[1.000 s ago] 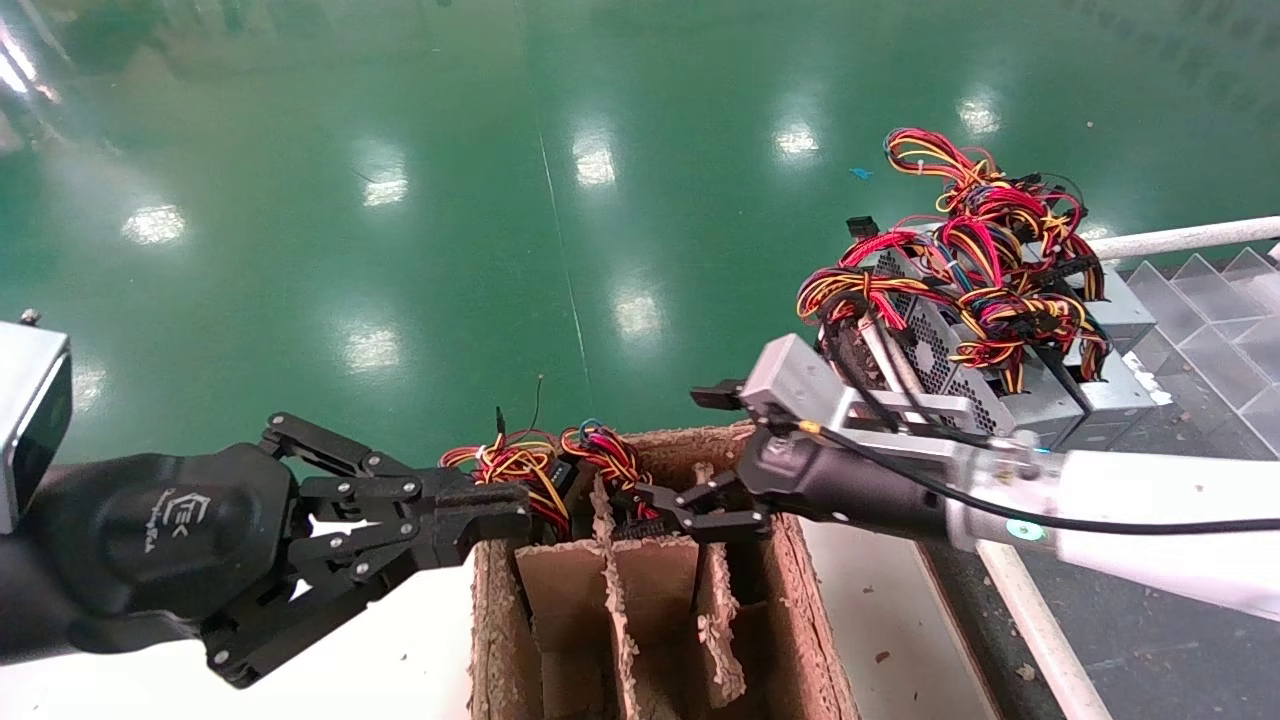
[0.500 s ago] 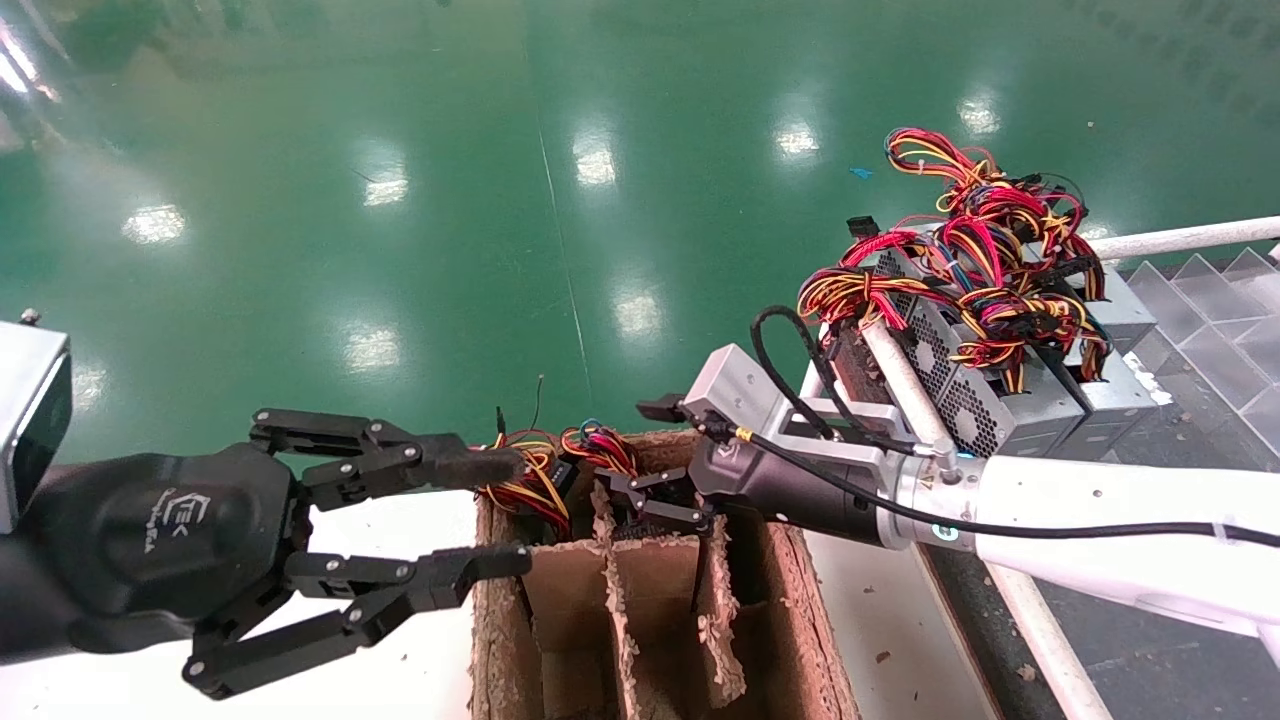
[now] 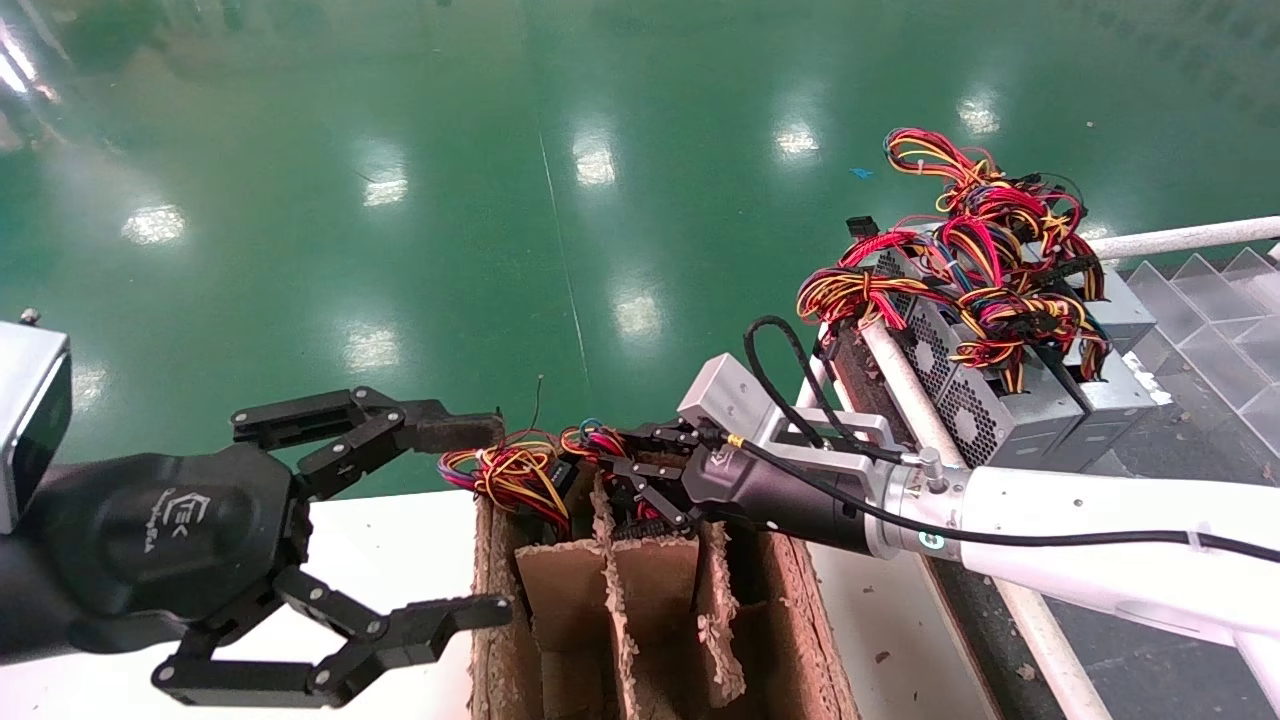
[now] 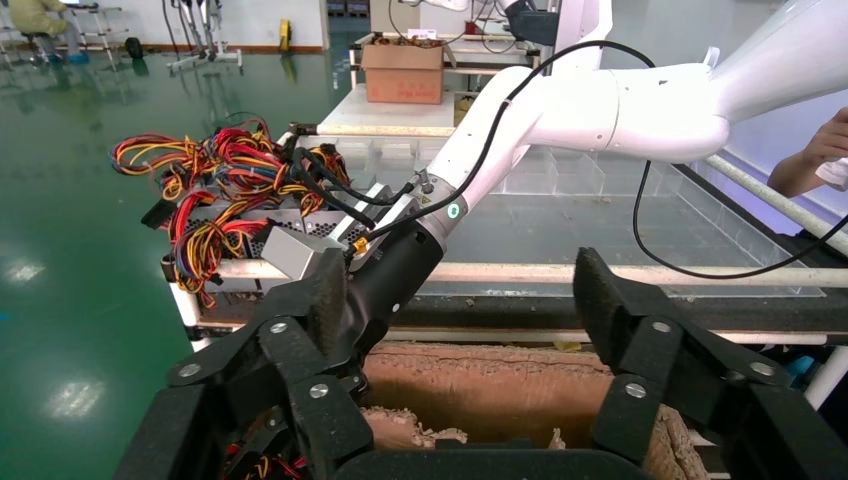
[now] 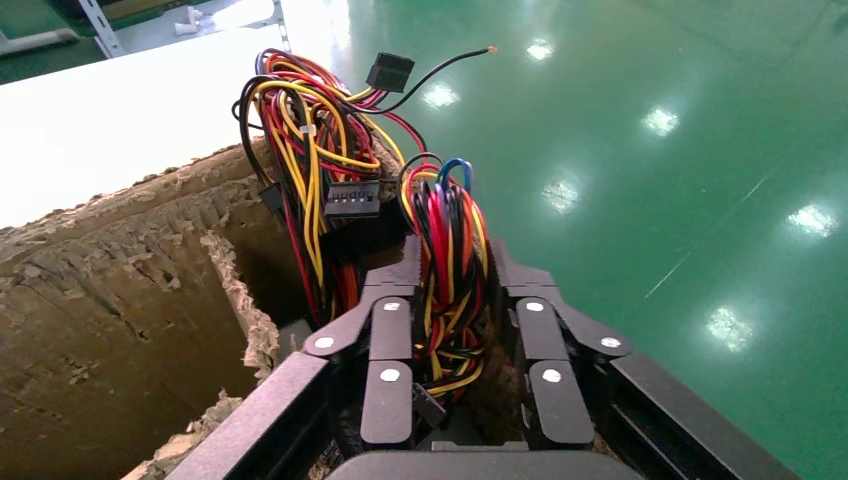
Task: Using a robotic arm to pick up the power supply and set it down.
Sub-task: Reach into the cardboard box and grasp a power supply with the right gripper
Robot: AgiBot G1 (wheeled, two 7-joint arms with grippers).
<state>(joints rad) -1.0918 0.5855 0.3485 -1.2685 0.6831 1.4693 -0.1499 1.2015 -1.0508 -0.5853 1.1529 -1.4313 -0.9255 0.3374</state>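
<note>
Power supply (image 5: 440, 290) body hidden inside cardboard box (image 3: 800, 610), only wires visible; box cut off by frame edge.

A torn cardboard box (image 3: 800, 600) with ragged dividers (image 3: 610, 590) stands on a white table (image 3: 400, 540) above green floor (image 3: 400, 200).

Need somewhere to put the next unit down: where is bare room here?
Bare: white tabletop left of the cardboard box; white strip on its right. Crowded: the box's far end, where the right gripper meets the wires; the stacked power supplies.
</note>
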